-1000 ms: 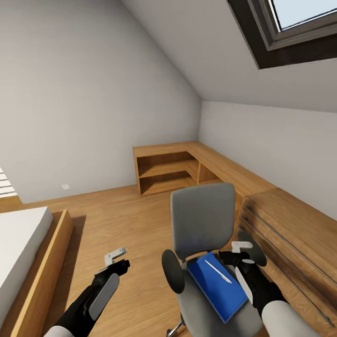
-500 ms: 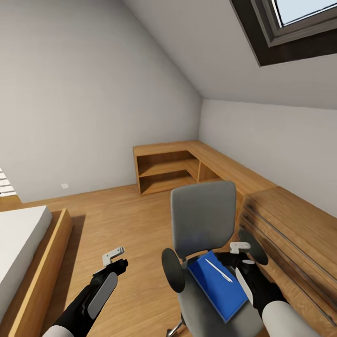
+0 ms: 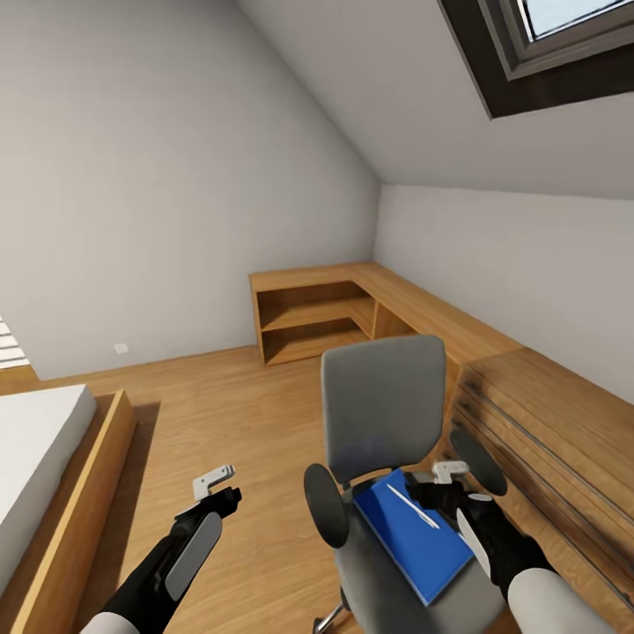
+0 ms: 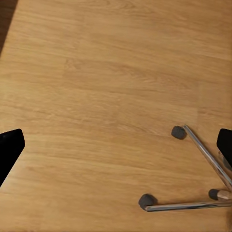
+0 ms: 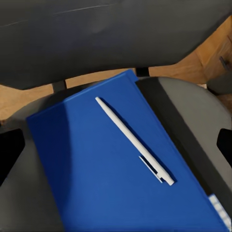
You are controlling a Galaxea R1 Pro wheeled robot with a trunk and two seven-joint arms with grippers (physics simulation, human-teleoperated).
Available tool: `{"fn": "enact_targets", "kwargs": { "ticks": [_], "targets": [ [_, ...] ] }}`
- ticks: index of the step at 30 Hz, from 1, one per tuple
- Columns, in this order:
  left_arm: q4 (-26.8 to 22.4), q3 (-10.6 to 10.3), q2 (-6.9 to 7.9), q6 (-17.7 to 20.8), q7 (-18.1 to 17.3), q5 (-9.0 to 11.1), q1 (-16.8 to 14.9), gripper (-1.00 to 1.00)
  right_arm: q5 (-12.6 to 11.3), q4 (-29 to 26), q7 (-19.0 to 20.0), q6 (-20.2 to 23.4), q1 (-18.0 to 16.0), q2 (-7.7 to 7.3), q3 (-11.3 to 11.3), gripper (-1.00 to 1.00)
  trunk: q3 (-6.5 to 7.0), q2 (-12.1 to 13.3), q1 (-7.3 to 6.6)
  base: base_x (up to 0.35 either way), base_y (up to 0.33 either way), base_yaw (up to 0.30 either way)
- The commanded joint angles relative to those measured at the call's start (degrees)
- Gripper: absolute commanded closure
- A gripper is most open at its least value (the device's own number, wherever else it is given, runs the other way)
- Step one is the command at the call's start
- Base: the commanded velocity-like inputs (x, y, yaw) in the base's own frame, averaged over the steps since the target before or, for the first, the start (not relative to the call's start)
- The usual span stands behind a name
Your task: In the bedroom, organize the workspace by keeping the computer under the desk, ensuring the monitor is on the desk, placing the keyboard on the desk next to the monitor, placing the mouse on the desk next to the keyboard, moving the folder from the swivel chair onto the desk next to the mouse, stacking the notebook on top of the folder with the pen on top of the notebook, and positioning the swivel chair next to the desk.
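Two grippers were in play. Over the last second the right gripper [image 3: 452, 476] had eased slightly inward and back over the swivel chair [image 3: 381, 414], away from its right armrest; the head camera also tilted a touch. Judged as lining up to take the pen or folder.

Right wrist view: both fingers spread wide, holding nothing. The white pen [image 5: 134, 140] lay between and ahead of them, diagonal on the blue folder [image 5: 111, 179], which sat flat on the grey seat. No contact yet.

Left gripper [image 3: 217, 485] hung beside the chair, fingers spread and empty, over the wood floor [image 4: 96, 96]; chrome legs and castors [image 4: 179, 132] lay just beyond.

Farther off: low wood shelving [image 3: 313, 317].
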Motion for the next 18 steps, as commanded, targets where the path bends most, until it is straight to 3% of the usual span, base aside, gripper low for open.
{"fn": "enact_targets", "kwargs": {
  "ticks": [1,12,16,18],
  "targets": [
    [-0.1,-0.3,0.07,0.1,0.5,0.4,0.0,-1.00,0.3,0.0,0.5,0.3,0.0,-0.03,-0.3,-1.00,-0.25,-0.5,0.23,0.000,0.000,0.000],
    [-0.7,-0.3,0.07,-0.1,0.5,0.2,0.0,-1.00,0.3,-0.3,0.6,0.4,0.0,-0.27,-0.3,-1.00,-2.23,-4.9,2.65,0.000,0.000,0.000],
    [-5.1,-0.3,0.18,0.2,0.5,0.2,0.2,-1.00,0.3,-0.3,0.5,0.4,0.0,-0.27,-0.3,-1.00,-2.94,-6.5,3.52,0.000,0.000,0.000],
    [-10.6,-0.3,0.35,0.5,0.6,0.2,2.3,-1.00,0.3,-0.3,0.5,0.4,0.0,-0.27,-0.3,-1.00,-3.30,-7.3,3.96,0.000,0.000,0.000]
  ]
}}
